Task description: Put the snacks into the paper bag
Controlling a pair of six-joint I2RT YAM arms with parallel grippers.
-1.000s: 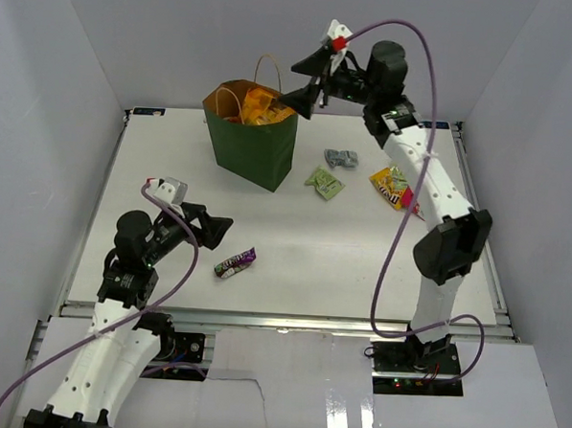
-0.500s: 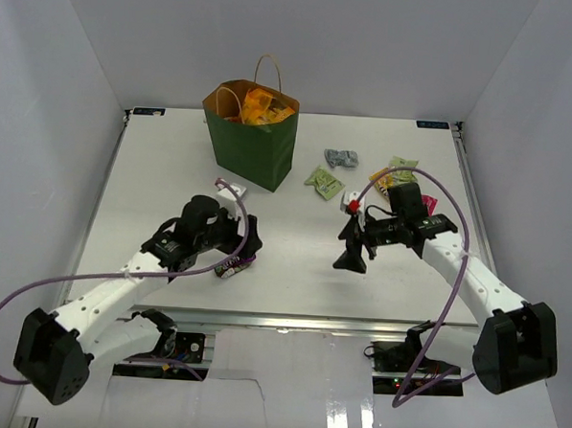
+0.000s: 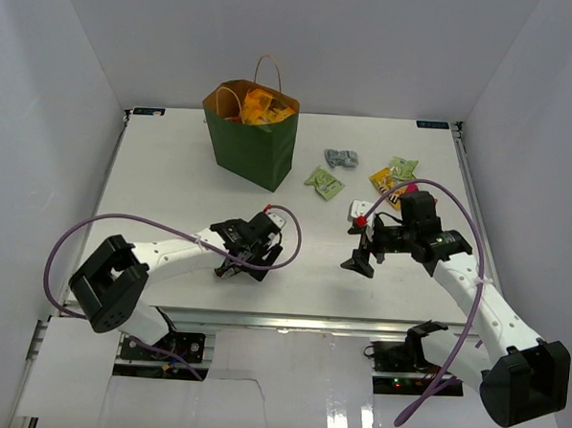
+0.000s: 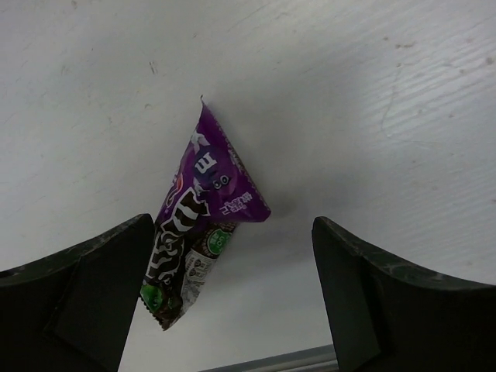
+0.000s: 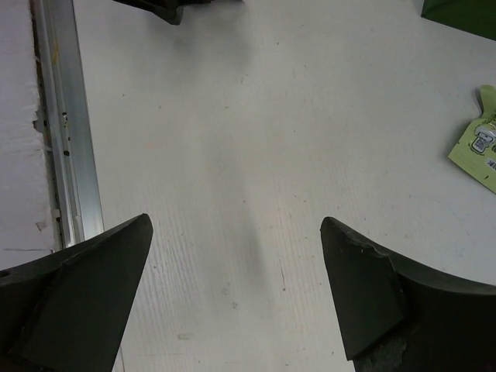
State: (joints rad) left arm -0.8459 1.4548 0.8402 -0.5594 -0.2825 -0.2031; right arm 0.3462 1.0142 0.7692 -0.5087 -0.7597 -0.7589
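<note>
The paper bag (image 3: 256, 147) stands upright at the back left, dark green with tan handles, and an orange bag (image 3: 264, 105) shows in its mouth. The purple bar (image 4: 203, 203) lies flat on the table. My left gripper (image 3: 252, 257) hovers right over it, open, with the bar between the fingers near the left one (image 4: 231, 225). My right gripper (image 3: 359, 261) is open and empty above bare table (image 5: 234, 225). A grey packet (image 3: 342, 158), a light-green packet (image 3: 324, 183), another light-green one (image 3: 402, 168) and a yellow packet (image 3: 387, 185) lie right of the bag.
The right arm covers part of the packets at the right. The aluminium front rail (image 5: 68, 132) runs along the table's near edge. In the right wrist view a light-green packet (image 5: 479, 143) and the bag's corner (image 5: 465, 11) show at the right.
My left arm reached right and came down over the purple bar. My right arm swung from above the bag down to the front middle, then edged slightly right.
</note>
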